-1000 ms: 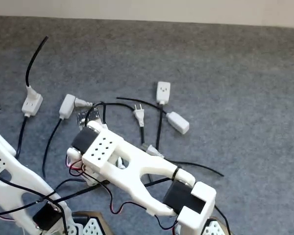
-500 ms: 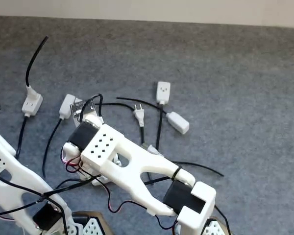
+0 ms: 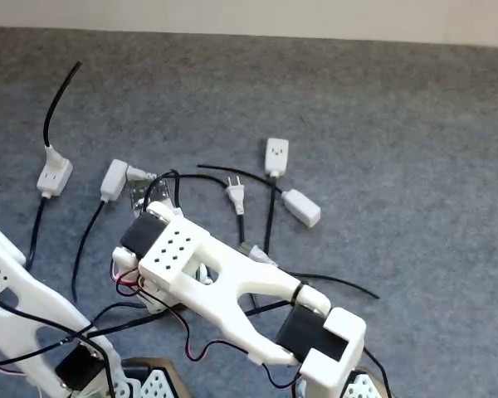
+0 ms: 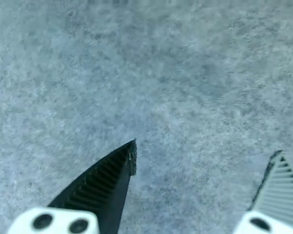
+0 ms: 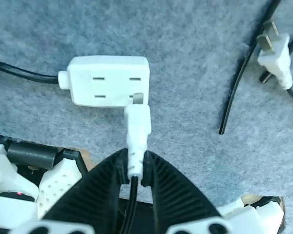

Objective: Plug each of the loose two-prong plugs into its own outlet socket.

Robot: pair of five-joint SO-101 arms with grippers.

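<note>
Evidently the right arm's jaws are clenching the white plug [image 5: 137,127] by its cord end; the plug is pointing straight out ahead of them, its prongs touching the near edge of the outlet block [image 5: 105,80] on the worktop [image 5: 195,102], seemingly not seated in any slot. Pushing on from here is risking a shoved block or a plug twisting in the grip, since nothing is bracing the block; the left arm's jaws are hanging released over the worktop.
</note>
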